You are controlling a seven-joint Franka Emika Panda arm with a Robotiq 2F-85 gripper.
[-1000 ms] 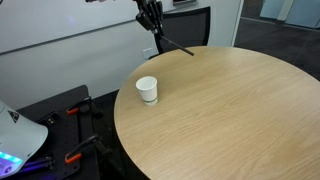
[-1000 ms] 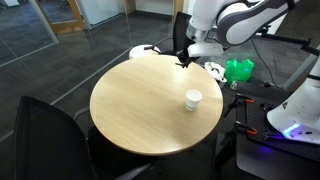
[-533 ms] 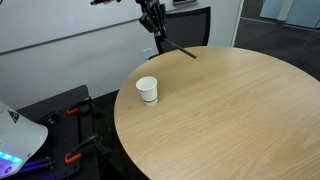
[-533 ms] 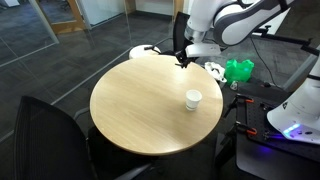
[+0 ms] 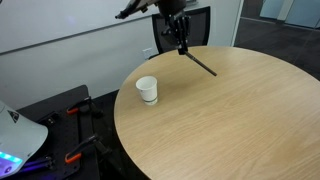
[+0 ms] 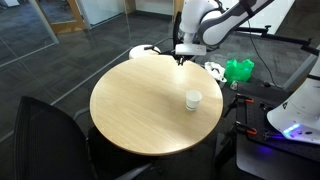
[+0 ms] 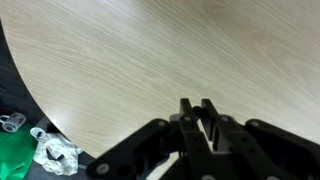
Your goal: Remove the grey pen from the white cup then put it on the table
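My gripper (image 5: 182, 47) is shut on the grey pen (image 5: 203, 65), a thin dark stick that slants down from the fingers towards the table (image 5: 240, 120), its low end well above the wood. The white cup (image 5: 147, 90) stands upright near the table's edge, apart from the gripper, with nothing in it. In the other exterior view the gripper (image 6: 180, 58) hangs over the far rim of the table (image 6: 140, 110), and the cup (image 6: 193, 99) stands nearer. In the wrist view the fingers (image 7: 186, 112) are close together over the wood-grain top, a dark thin shape between them.
A black chair (image 5: 195, 22) stands behind the table and another (image 6: 45, 130) at the near side. A green bag (image 6: 238, 70) and white plastic (image 7: 55, 155) lie on the floor beyond the rim. A white machine (image 6: 300, 105) stands beside the table.
My gripper has moved with the pen over the table top, farther from the cup. The cup has not moved.
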